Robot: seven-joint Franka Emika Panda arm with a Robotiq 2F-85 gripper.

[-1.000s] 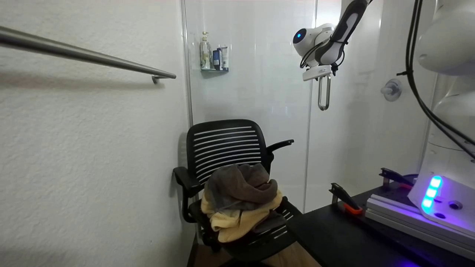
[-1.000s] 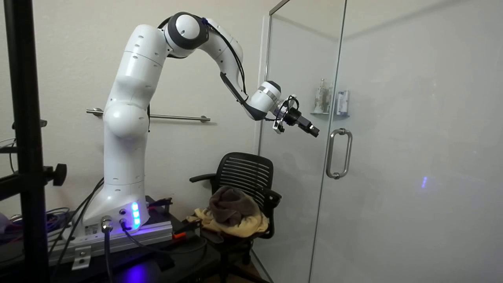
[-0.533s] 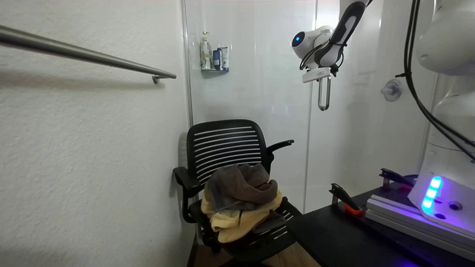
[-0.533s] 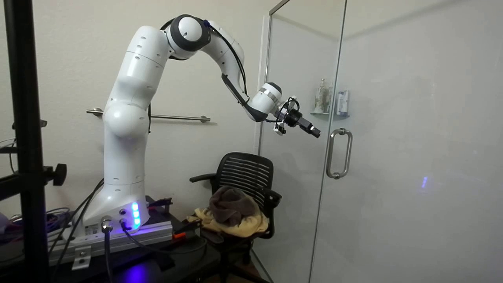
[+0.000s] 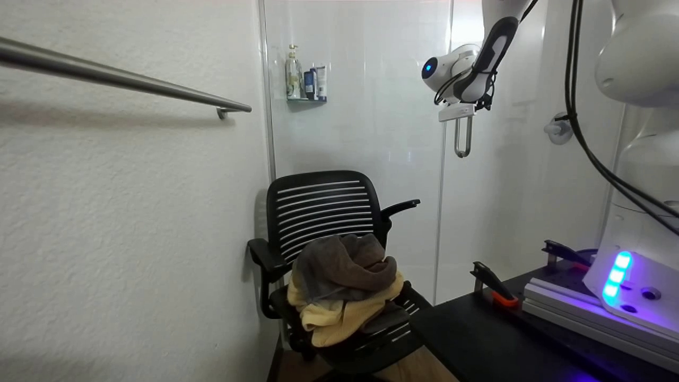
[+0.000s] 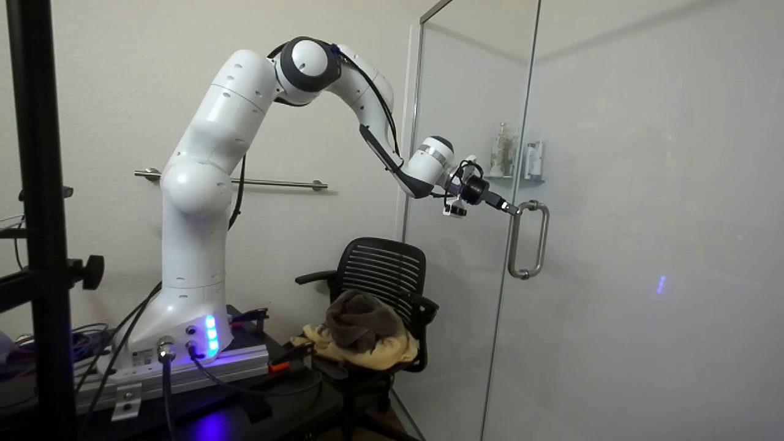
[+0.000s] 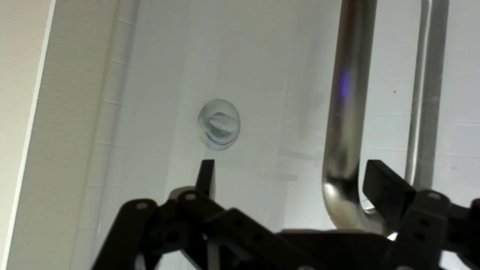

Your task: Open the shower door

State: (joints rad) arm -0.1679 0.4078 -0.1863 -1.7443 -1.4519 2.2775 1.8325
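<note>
Pincer (image 7: 292, 176) wide, and we're right up at the handle (image 7: 347, 97)! In the wrist view we have the two fingers (image 7: 206, 178) spread well apart, low in the frame, the handle's nearer upright showing between them and the finger at the right covering part of its bend. Touching? We can't tell.

Over to an exterior view: there's our shower door (image 6: 643, 184), clear glass filling the right of the frame, with that handle by its edge and another glass panel (image 6: 453, 306) just to the left. The pincer sits at the handle's upper end, right of centre, and the white arm (image 6: 236, 107) arches in from the left.

In both exterior views we get the black chair (image 5: 323, 206) bearing a heap of cloth (image 5: 345, 281) (brown on top, yellow beneath). In an exterior view we spot bottles (image 5: 293, 79) on a corner shelf (image 5: 306, 101), upper left of centre, a metal rail (image 5: 122, 78) crossing the upper left, and the tabletop (image 5: 467, 329) at lower right. And a round knob (image 7: 219, 124), left of centre in the wrist view!
</note>
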